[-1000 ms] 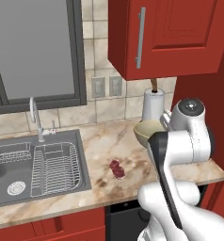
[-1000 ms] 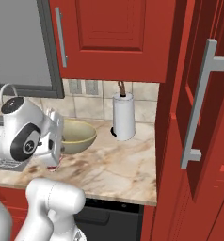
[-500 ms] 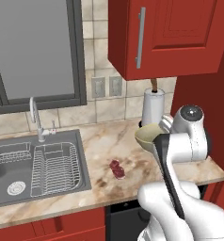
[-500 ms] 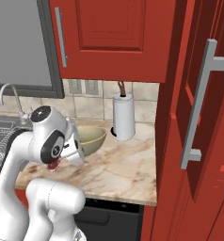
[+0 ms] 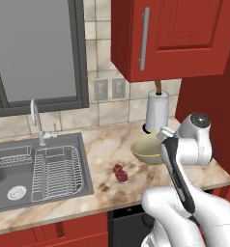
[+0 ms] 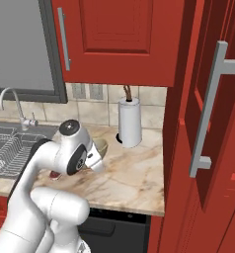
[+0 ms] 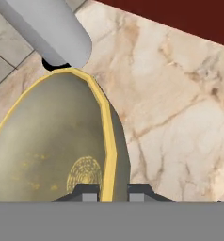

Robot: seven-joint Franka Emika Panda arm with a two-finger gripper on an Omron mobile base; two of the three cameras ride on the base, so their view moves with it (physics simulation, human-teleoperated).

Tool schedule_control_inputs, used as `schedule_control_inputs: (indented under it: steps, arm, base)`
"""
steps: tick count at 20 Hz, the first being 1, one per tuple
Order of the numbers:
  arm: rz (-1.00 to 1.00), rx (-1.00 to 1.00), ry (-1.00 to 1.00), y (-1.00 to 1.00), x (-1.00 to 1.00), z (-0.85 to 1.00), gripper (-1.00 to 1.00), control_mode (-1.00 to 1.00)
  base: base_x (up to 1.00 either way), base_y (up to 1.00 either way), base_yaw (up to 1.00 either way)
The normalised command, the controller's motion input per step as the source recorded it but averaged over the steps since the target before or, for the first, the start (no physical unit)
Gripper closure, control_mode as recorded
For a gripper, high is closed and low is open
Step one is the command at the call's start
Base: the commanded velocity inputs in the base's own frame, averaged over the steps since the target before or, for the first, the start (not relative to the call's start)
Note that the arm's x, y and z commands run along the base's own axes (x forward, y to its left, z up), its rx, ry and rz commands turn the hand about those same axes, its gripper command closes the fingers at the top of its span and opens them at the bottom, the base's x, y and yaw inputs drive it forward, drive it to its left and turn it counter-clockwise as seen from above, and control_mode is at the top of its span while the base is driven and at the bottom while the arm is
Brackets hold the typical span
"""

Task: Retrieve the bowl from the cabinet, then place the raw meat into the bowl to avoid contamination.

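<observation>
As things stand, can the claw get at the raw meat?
Probably not yet: the claw is shut on the bowl's rim. The raw meat lies bare on the counter left of the bowl, nothing over it, so the path looks free once the bowl is released.

Marble counter [image 5: 107, 144] w/ sink [image 5: 20, 178], tiled wall [image 5: 102, 62], window [image 5: 32, 48].

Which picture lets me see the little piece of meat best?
The left base view: the raw meat lies in the open on the counter, left of the bowl. In the right base view the arm covers most of it.
</observation>
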Motion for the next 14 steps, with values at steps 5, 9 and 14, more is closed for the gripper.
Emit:
schedule_control_inputs:
  steps: [5,9,14]
  arm:
    - [0.31,0.06,0.15,0.0,0.39,-0.41,1.0,-1.0]
    - [0.17,0.02,0.04,-0.14,0.26,-0.41,1.0,-1.0]
    - [0.09,0.03,-0.09,-0.38,0.29,-0.34,1.0,-1.0]
  base:
    - [0.0,0.0,0.0]
    - [0.0,0.0,0.0]
    - [0.0,0.0,0.0]
